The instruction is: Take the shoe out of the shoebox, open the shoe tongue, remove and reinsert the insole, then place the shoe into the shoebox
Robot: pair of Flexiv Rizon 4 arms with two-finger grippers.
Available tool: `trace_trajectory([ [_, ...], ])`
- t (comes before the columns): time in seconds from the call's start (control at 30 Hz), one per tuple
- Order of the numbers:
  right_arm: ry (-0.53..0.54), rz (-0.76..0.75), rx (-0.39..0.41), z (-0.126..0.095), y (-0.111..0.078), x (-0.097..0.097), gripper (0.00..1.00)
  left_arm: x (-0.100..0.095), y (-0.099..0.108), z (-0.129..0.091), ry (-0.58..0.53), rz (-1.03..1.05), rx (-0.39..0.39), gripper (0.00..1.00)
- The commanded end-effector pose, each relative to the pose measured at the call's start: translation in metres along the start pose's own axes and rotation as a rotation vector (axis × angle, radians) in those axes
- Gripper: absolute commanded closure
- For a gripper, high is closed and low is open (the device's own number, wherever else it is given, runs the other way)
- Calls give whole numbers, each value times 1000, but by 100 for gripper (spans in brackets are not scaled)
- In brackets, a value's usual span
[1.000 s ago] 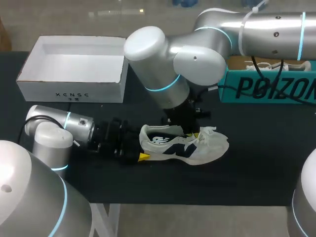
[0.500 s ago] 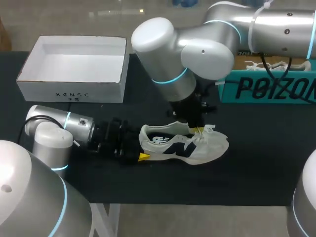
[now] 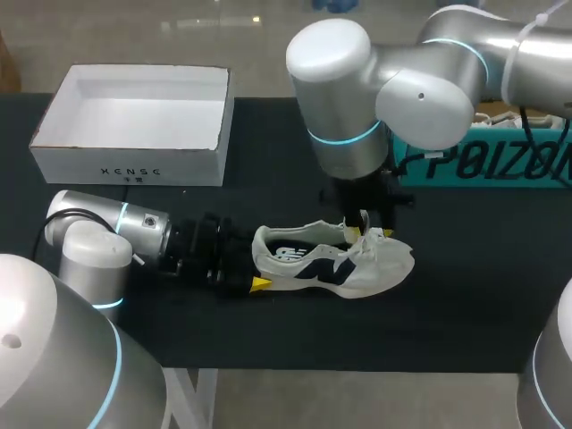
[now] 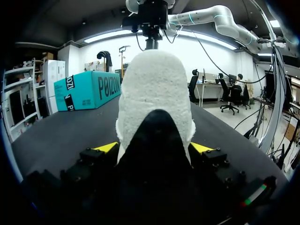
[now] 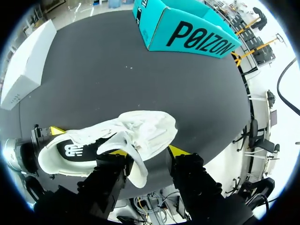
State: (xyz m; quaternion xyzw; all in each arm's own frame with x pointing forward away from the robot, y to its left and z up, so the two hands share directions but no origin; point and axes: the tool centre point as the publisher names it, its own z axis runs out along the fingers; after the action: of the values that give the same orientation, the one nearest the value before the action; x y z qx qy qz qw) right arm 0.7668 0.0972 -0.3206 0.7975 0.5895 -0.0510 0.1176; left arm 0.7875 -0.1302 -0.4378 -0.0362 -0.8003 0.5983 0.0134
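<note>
The white and navy shoe (image 3: 357,268) stands on the black table, toe to the right. From the left, my left gripper (image 3: 250,273) has the heel (image 4: 154,89) between its yellow tips, and both fingers press the heel's sides (image 4: 153,148). Over the shoe's opening my right gripper (image 3: 362,228) stands open. In the right wrist view the raised white tongue (image 5: 133,161) hangs between the parted fingers of that gripper (image 5: 146,152), against one finger only. The empty white shoebox (image 3: 130,170) sits at the back left. I cannot see the insole.
A teal box (image 3: 483,165) stands at the back right, just behind my right arm; it also shows beyond the shoe in the left wrist view (image 4: 89,89). Bare black tabletop lies in front of the shoe and to its right.
My right gripper has opened and let go of the tongue, and the right arm has shifted right. The left arm and the shoe have stayed put.
</note>
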Motion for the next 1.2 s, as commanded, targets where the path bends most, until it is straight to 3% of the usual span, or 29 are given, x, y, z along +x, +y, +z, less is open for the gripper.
trace_trajectory([
  [0.03, 8, 226, -13, -6, -1, 0, 51, 0, 5, 1, -1, 1, -3, 100],
  [0.33, 28, 204, -11, -12, 12, 4, 56, 0, 5, 1, -1, 1, -3, 100],
  [0.37, 33, 202, -10, -11, 14, 4, 65, 0, 5, 1, -1, 1, -3, 100],
  [0.43, 38, 204, -8, -10, 17, 3, 94, 0, 5, 1, -1, 1, -3, 100],
  [0.47, 49, 208, -4, -10, 18, 2, 100, 0, 5, 1, -1, 1, -3, 100],
  [0.83, 88, 265, 4, -5, 12, -20, 100, 0, 5, 1, -1, 1, -3, 100],
  [1.1, 117, 228, -5, -10, 8, -14, 100, 0, 5, 1, -1, 1, -3, 100],
  [1.17, 130, 184, -1, -17, 7, -10, 70, 0, 5, 1, -1, 1, -3, 100],
  [1.2, 138, 151, 3, -19, 8, -9, 40, 0, 5, 1, -1, 1, -3, 100],
])
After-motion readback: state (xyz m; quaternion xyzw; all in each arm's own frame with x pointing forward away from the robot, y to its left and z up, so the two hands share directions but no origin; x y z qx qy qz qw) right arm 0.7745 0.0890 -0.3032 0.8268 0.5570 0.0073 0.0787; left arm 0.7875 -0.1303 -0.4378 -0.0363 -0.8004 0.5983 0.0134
